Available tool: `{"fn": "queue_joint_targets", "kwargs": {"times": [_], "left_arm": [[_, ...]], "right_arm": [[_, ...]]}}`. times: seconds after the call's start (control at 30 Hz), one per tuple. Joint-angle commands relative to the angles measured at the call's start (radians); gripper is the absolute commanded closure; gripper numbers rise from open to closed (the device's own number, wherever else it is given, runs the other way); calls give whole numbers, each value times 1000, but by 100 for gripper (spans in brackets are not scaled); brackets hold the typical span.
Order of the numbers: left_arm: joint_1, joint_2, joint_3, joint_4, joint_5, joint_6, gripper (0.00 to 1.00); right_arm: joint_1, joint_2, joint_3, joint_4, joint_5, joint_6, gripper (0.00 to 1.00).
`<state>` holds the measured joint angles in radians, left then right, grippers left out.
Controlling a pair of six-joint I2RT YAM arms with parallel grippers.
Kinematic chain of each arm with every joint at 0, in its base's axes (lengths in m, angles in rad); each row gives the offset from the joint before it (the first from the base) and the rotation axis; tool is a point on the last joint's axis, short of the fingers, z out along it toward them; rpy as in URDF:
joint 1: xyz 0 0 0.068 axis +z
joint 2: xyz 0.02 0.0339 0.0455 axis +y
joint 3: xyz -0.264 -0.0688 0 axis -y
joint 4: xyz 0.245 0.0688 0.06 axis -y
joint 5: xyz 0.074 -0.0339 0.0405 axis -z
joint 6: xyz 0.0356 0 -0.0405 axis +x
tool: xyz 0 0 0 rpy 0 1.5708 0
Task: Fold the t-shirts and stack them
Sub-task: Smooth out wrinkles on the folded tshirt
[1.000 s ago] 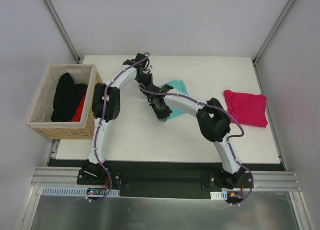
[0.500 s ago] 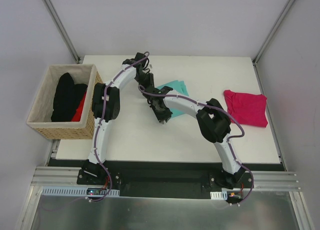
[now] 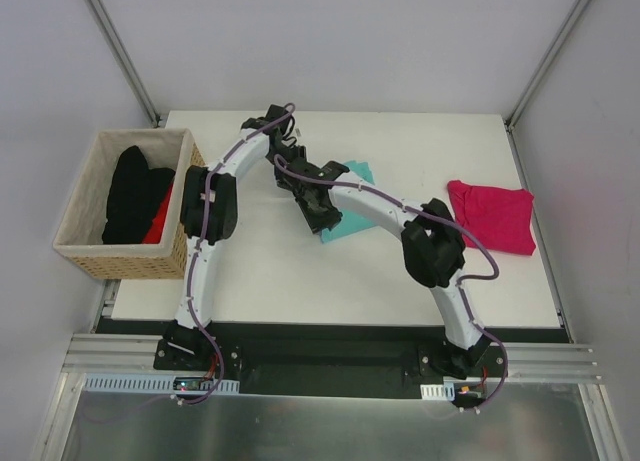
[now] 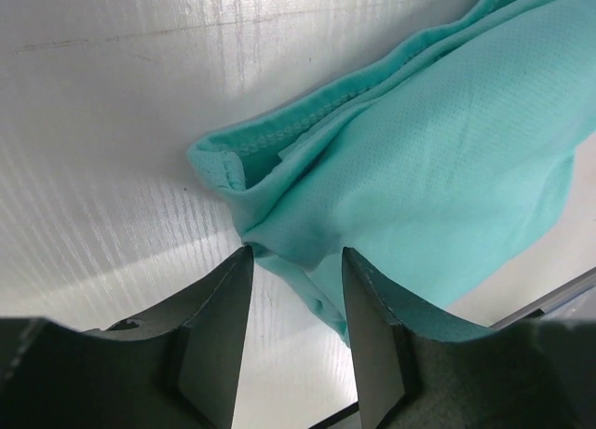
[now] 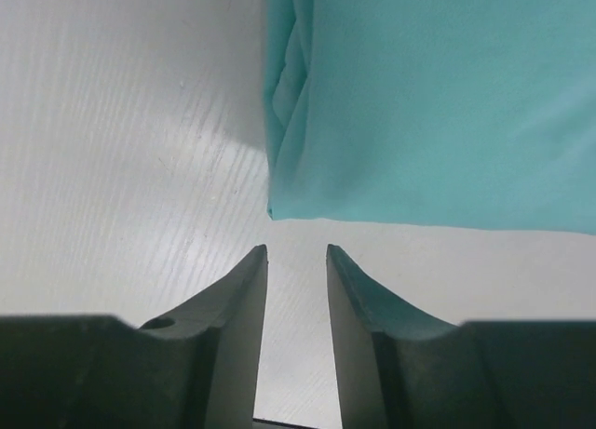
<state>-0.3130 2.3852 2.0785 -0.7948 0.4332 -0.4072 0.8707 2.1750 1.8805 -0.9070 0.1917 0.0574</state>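
Observation:
A teal t-shirt lies folded near the middle of the table, partly hidden under my right arm. In the left wrist view, a bunched hem corner of the teal t-shirt lies loosely between the tips of my open left gripper. My right gripper is also open, and a folded corner of the teal t-shirt lies just beyond its tips, apart from them. From above, the left gripper and right gripper sit close together at the shirt's left edge. A folded pink-red t-shirt lies at the right.
A wicker basket stands off the table's left edge, holding black and red clothes. The two arms cross the middle of the white table. Metal frame posts rise at the back corners.
Both grippers have gone from shut to open and let go of the teal t-shirt. The right gripper has shifted slightly back along the shirt's edge.

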Motion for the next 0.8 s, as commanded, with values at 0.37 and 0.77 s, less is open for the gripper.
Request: {"fn": "queue_joint_targets", "kwargs": {"times": [0.37, 0.77], "left_arm": [[-8, -251, -63, -7, -19, -15, 57], [-17, -402, -162, -27, -42, -27, 60]], "right_arm": [[-166, -147, 31, 14, 209, -111, 58], [-398, -27, 40, 65, 118, -96, 81]]}}
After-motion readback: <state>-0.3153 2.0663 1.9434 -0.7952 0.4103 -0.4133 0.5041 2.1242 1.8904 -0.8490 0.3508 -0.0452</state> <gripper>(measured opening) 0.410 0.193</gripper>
